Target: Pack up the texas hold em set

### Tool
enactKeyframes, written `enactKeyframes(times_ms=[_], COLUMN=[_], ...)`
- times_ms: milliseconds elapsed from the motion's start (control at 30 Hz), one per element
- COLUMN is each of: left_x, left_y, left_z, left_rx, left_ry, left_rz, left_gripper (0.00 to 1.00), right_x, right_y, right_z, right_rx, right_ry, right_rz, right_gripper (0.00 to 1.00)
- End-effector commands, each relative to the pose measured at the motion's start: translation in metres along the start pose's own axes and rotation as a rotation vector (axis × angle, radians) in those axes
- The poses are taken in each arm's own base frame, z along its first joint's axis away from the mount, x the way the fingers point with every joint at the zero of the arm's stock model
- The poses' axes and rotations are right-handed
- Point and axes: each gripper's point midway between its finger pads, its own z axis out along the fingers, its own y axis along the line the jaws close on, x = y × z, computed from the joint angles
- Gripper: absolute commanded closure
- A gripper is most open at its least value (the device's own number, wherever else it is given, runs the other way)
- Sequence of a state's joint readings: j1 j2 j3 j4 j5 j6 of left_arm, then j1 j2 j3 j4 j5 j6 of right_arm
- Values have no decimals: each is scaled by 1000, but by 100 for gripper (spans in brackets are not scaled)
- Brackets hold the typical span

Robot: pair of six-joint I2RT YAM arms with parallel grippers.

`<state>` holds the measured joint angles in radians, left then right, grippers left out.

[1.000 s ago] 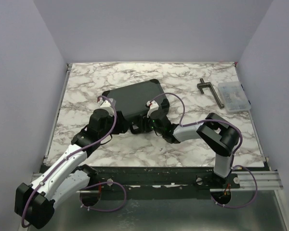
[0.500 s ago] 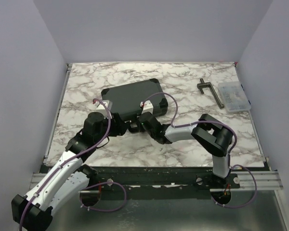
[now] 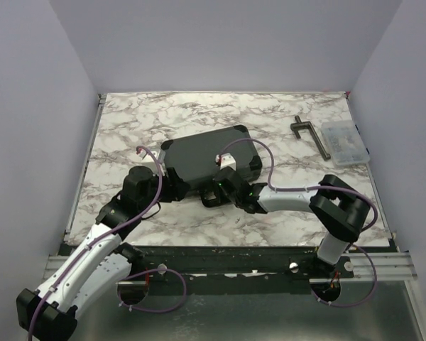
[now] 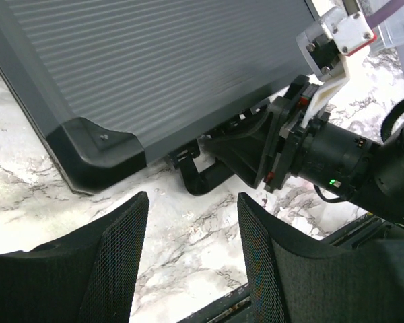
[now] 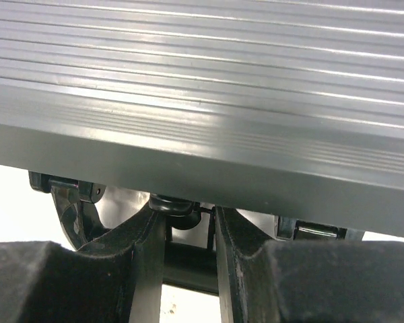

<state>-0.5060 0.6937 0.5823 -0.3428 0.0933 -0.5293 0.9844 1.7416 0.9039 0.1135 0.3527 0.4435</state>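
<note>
The black hard case [image 3: 209, 153] lies shut on the marble table, its ribbed lid filling the left wrist view [image 4: 161, 67] and the right wrist view [image 5: 202, 81]. My right gripper [image 3: 211, 193] is at the case's near edge, its fingers closed narrowly at the handle [image 5: 188, 266] and a small black knob under the lid rim. The left wrist view shows it [image 4: 256, 151] at the handle [image 4: 205, 180]. My left gripper [image 3: 176, 186] is open and empty [image 4: 192, 256], just off the case's near left corner. Card decks and chips are hidden.
A dark T-shaped metal tool [image 3: 311, 135] and a clear plastic compartment box [image 3: 344, 142] lie at the far right. The table's near edge with the dark rail [image 3: 234, 252] is close behind both grippers.
The case has slid to the right and turned, with my right gripper at its handle. My left gripper is still by the case's left corner.
</note>
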Motion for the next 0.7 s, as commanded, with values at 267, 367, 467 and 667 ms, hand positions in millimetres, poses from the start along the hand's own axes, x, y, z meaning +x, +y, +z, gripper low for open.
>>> enactKeyframes(times_ms=[267,367,467,667], left_x=[2,19,36,59], left_y=[13,23,34,46], left_z=[34,42,46,47], left_rx=[-91,-124,-157,-181], left_ry=[79,123,151,179], left_rz=[2,-27,-49,-82], left_gripper=[47,53,56,57], right_x=[-15,-24,-39,-70], right_y=[-3,-4,-4,0], right_z=[-53,-70,-85,-95], right_rx=[-58,-75,-92,-97], right_ry=[-19,-31,-78,-157], right_rz=[59,65,83,119], right_gripper=[38,37,36,41])
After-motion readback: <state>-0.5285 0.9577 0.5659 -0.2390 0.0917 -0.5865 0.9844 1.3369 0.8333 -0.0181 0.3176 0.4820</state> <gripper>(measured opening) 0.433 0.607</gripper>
